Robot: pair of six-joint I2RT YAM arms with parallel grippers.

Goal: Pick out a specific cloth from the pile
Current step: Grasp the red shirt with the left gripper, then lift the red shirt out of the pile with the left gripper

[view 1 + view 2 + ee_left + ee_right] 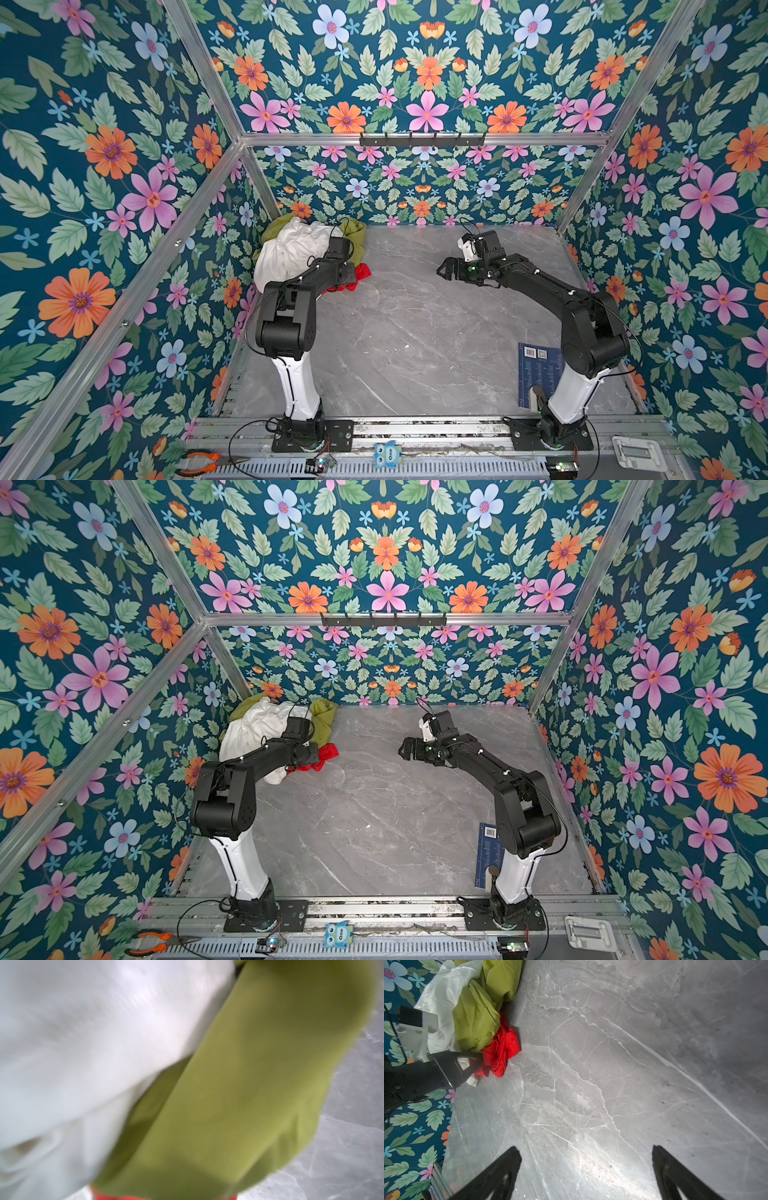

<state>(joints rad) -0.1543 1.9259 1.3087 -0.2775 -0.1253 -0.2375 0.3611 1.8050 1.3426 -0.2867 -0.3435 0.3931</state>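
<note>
The pile sits in the back left corner: a big white fabric (pixel 291 249) (pixel 253 729) over an olive-green one (pixel 355 235) (pixel 322 721). The red cloth (pixel 362 274) (pixel 329 754) (pixel 503 1051) pokes out at the pile's front edge, on the table. My left gripper (pixel 350 279) (pixel 312 757) (pixel 478 1061) is shut on the red cloth's near edge. In the left wrist view only blurred white fabric (pixel 83 1043), green fabric (pixel 249 1084), a strip of red cloth (pixel 108 1197) and some grey table show; the fingers are hidden. My right gripper (pixel 442 270) (pixel 405 748) (pixel 586 1159) hovers open and empty over bare table.
Grey marble table (pixel 415 332) between floral walls and metal frame posts. A blue booklet (pixel 536 374) lies by the right arm's base. A hook rail (pixel 422 139) runs along the back wall. Orange pliers (pixel 195 461) lie on the front ledge.
</note>
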